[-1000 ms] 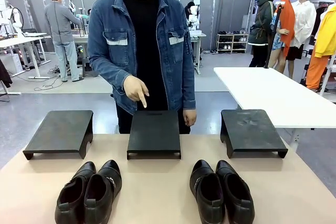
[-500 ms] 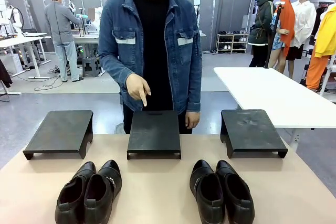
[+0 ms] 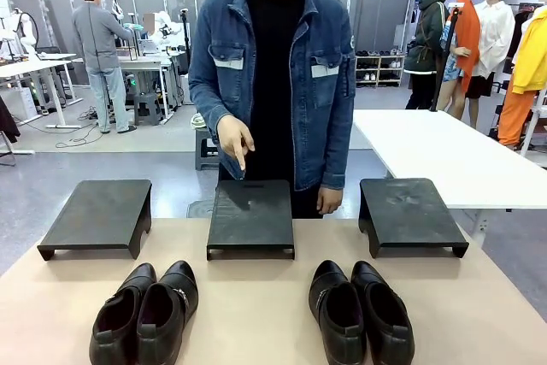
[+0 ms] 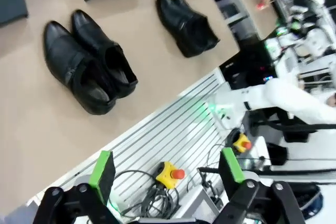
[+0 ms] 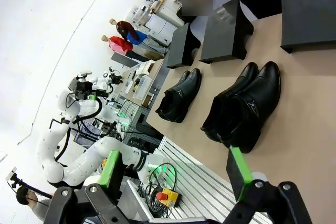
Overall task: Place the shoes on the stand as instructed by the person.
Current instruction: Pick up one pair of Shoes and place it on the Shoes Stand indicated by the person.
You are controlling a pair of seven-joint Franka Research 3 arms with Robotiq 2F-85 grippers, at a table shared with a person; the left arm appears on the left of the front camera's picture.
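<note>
With the left pair of shoes and the right pair on the near tabletop, and the left fingers and right fingers spread wide and empty, the person's hand seems aimed at the middle stand, so a misread could put shoes on a side stand.

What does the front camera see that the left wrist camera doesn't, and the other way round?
The front view has the person in the blue denim jacket, whose hand points down at the middle flat black stand. The left wrist view has the left gripper, open, with green pads, and a yellow box with a red button next to some cables. Both have the glossy black leather shoes, the left pair and the right pair, on the tan table.
</note>
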